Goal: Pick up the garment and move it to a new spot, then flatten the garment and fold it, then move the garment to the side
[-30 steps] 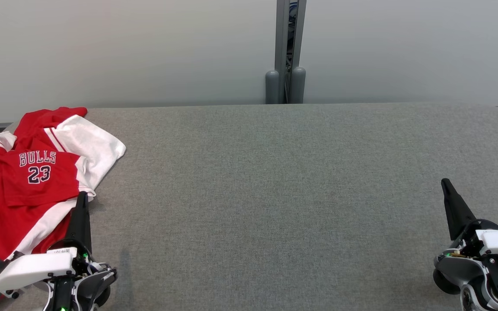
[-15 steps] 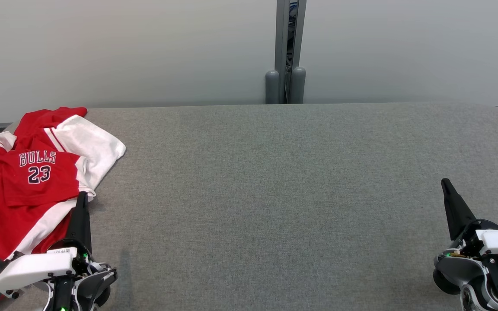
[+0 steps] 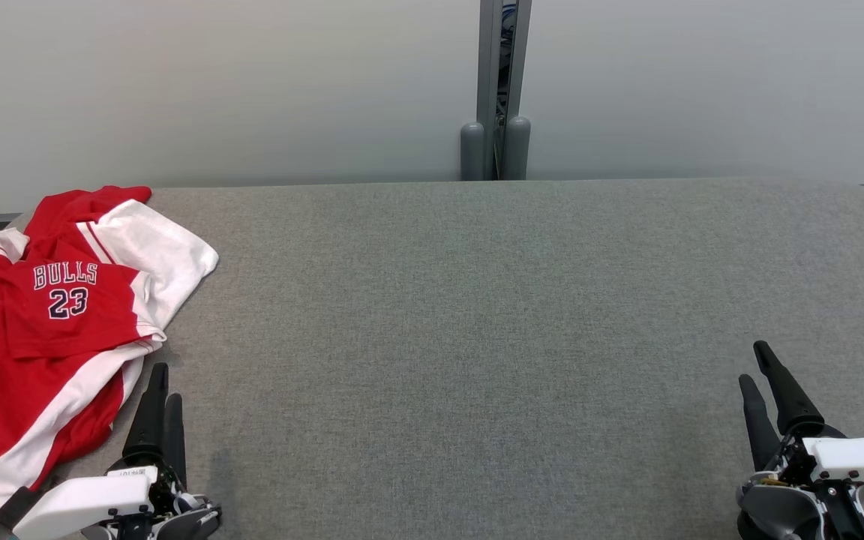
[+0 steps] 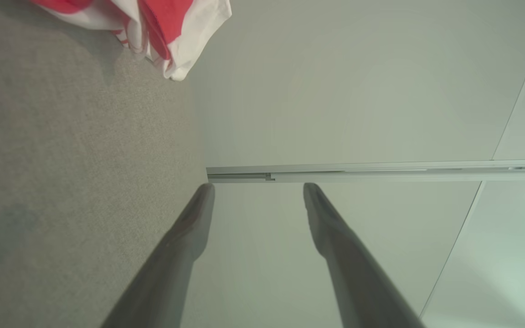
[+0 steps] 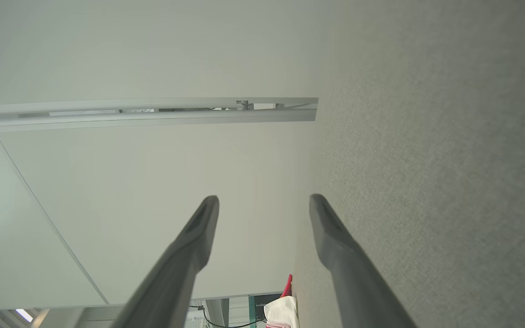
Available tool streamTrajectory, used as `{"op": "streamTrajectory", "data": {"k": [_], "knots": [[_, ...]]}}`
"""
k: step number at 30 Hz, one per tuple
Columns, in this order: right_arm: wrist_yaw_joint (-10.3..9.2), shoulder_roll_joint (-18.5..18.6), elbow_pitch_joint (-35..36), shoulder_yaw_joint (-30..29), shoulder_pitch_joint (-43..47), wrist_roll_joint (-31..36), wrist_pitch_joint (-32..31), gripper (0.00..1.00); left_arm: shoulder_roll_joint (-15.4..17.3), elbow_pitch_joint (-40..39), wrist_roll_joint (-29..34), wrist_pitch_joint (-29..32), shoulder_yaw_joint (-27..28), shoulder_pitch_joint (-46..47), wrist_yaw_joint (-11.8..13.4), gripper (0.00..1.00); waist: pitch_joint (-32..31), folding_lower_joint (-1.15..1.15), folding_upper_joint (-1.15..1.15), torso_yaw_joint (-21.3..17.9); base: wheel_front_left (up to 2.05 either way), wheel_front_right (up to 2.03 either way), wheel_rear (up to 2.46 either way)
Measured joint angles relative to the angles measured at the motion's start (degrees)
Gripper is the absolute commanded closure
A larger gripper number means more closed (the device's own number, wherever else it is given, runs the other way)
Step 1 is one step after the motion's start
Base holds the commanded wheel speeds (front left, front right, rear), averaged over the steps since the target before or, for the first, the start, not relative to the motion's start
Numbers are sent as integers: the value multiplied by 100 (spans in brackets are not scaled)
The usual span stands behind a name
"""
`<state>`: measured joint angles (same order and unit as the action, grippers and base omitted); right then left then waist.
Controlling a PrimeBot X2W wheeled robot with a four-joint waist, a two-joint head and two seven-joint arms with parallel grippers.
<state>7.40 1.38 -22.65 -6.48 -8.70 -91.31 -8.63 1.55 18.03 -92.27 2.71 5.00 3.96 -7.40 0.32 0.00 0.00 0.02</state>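
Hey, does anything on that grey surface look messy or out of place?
The red and white jersey lies rumpled, folded over itself, at the left end of the grey surface, beside the open left gripper. Nothing else stands out.

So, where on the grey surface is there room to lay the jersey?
The grey surface is bare from the jersey across to the right gripper, and back to the wall. It is crowded at the left end, where the jersey lies beside the left gripper.
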Motion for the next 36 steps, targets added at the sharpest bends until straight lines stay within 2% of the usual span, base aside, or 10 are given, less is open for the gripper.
{"op": "streamTrajectory", "data": {"k": [6, 14, 25, 36], "knots": [[0, 2, 146, 98, 28, 153, 190, 0, 3, -114, 164, -151, -125, 1, 5, 0, -2, 0, 0, 2, 0, 0, 0], [1, 13, 377, 132, 105, 723, 427, 0, 12, -318, 838, -330, -244, 1, 101, 0, -1, 0, 0, 2, 0, 0, 0], [1, 31, 783, 158, 141, 1968, 704, 0, 27, -577, 2058, -532, -405, 2, 296, 0, -5, 0, 0, 8, 0, 0, 0], [1, 44, 1156, 378, 238, 3526, 967, 0, 55, -717, 3515, -731, -487, -7, 446, 0, -23, 0, 0, 24, 0, 0, 0]]}}
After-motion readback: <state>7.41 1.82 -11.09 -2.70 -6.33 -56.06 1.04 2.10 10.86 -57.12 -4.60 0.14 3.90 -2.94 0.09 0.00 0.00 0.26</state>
